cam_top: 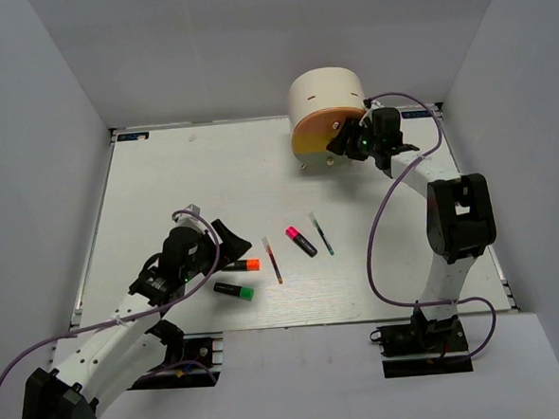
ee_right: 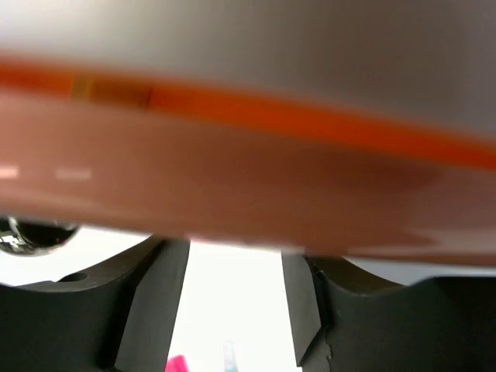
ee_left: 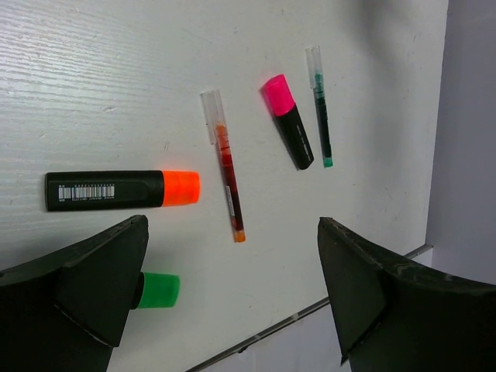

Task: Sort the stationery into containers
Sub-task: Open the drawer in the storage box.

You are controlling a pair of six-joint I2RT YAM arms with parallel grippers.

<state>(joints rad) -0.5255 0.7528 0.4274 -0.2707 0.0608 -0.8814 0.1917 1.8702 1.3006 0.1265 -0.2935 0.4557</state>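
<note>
Left wrist view: left tool (ee_left: 232,226) spread wide, near orange-capped highlighter (ee_left: 116,190) lying centre-left on tabletop (ee_left: 116,70). Probably light, rigid, slick plastic; pinch across mid-barrel. Right tool (ee_right: 232,310) also spread, at drawer unit (cam_top: 325,97), upper right.

Matt grained table (ee_left: 116,77), smooth plastic orange highlighter (ee_left: 116,190).

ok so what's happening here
The right gripper is up against the front of the cream desk unit at the far side; it grips nothing. The left gripper hovers open over the orange highlighter and green highlighter. The pink highlighter, red pen and green pen lie loose on the table.
</note>
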